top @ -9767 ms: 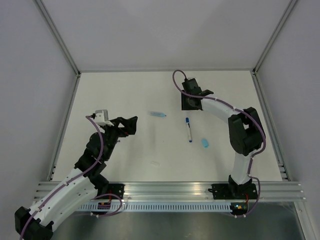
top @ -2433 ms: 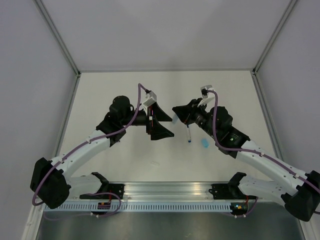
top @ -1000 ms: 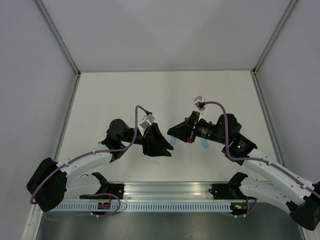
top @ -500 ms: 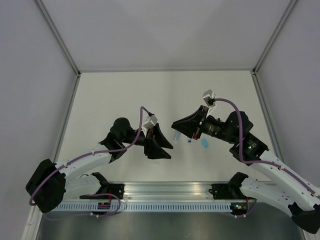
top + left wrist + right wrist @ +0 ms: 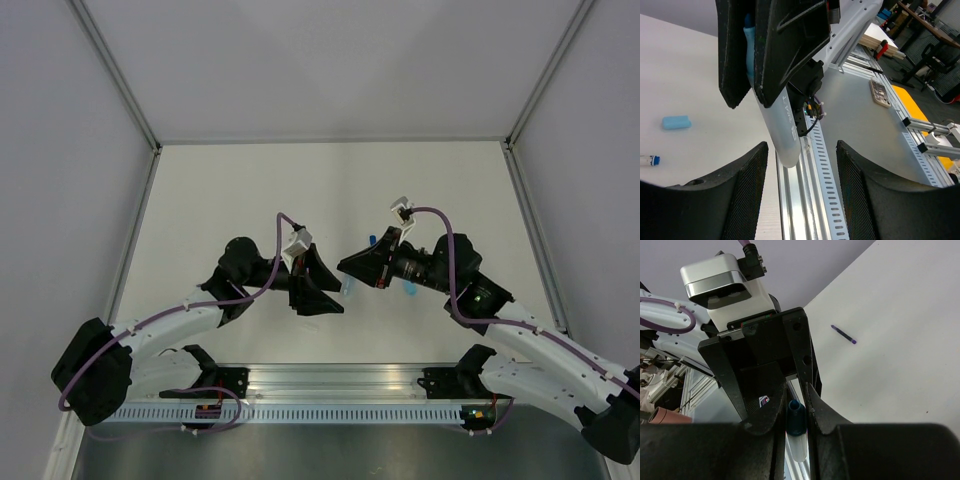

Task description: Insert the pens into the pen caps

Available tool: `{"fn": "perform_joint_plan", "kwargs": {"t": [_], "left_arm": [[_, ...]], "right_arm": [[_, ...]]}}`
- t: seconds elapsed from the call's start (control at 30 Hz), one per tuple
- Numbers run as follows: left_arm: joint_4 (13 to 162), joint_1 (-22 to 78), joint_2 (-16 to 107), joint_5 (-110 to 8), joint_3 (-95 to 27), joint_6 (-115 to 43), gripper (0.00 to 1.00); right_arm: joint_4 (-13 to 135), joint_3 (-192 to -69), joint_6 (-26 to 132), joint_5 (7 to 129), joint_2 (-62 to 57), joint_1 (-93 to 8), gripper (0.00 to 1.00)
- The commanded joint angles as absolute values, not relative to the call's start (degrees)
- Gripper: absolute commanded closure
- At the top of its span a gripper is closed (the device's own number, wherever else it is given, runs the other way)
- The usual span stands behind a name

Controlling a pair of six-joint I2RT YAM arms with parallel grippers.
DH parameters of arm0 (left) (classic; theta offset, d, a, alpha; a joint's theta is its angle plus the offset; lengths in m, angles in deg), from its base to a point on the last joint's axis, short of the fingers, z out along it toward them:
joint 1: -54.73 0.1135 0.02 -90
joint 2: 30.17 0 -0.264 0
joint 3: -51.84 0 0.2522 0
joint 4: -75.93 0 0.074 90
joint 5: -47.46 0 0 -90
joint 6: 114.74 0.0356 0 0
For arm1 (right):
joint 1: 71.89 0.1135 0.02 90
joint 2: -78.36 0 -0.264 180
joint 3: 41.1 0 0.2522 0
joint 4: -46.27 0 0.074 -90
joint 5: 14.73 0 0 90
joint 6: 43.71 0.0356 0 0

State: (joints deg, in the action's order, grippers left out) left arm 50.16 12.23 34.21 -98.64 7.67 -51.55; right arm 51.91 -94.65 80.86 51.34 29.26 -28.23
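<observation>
progress: early days imo, I can't see either pen seated in a cap, so both insertions look left to do
left gripper (image 5: 802,144): jaws partly open with the tip of the held cap between them, nose to nose with the other tool
right gripper (image 5: 750,97): clamped on the translucent pen cap (image 5: 798,445), which pokes out past its fingertips toward the left gripper's open jaws
what's in the held cap: there's a dark blue end piece (image 5: 795,412) at the end away from the left gripper. Could be the small dark cap pushed on, but I honestly can't tell if it's seated or what's inside
pale blue pen cap (image 5: 676,122): lying flat on the table (image 5: 250,190) close beside the right gripper's wrist, nothing sticking out of it, so it looks empty
white pen (image 5: 649,160): flat on the table next to that loose cap, mostly hidden under the right gripper, only a blue-tipped end shows, uncapped as far as I can see
dark pen (image 5: 842,333): lying on the table well beyond the left gripper, clear of both tools
left to do, my guess: get each pen picked up and pushed into a cap
</observation>
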Motion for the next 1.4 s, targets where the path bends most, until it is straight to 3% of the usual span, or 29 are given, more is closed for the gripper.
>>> {"fn": "perform_joint_plan", "kwargs": {"t": [0.0,0.33,0.7,0.83,0.97,1.03,1.17,1.23,1.37], "left_arm": [[46.3,12.2,34.1,-97.4,8.1,-52.4,0.38],[39.2,12.2,36.7,-98.6,9.2,-56.7,0.43],[30.2,12.1,40.3,-102.8,9.3,-63.0,0.71],[28.8,12.2,40.2,-103.7,9.5,-63.8,0.76],[28.2,12.2,40.4,-104.6,9.5,-64.2,0.93],[28.1,12.1,40.3,-104.6,9.3,-64.5,0.93],[28.9,12.2,40.1,-103.6,9.3,-64.4,0.73],[29.4,12.1,39.7,-103.5,9.3,-63.8,0.71],[31.8,12.2,38.5,-102.2,9.4,-62.2,0.92]], "right_arm": [[44.5,-93.4,83.6,50.2,29.1,-27.9,1.0],[40.9,-92.1,85.1,50.2,27.2,-27.7,1.0],[41.3,-92.5,83.9,47.1,26.2,-27.4,1.0],[41.7,-92.6,83.2,45.8,25.8,-27.3,1.0],[42.0,-92.9,82.9,45.3,25.4,-27.3,1.0],[42.4,-93.3,82.8,43.8,24.5,-27.3,1.0],[42.9,-93.7,82.9,44.2,23.3,-27.3,1.0],[42.9,-93.7,83.2,44.5,23.1,-27.3,1.0],[43.8,-94.1,83.8,45.7,22.9,-27.2,1.0]]}}
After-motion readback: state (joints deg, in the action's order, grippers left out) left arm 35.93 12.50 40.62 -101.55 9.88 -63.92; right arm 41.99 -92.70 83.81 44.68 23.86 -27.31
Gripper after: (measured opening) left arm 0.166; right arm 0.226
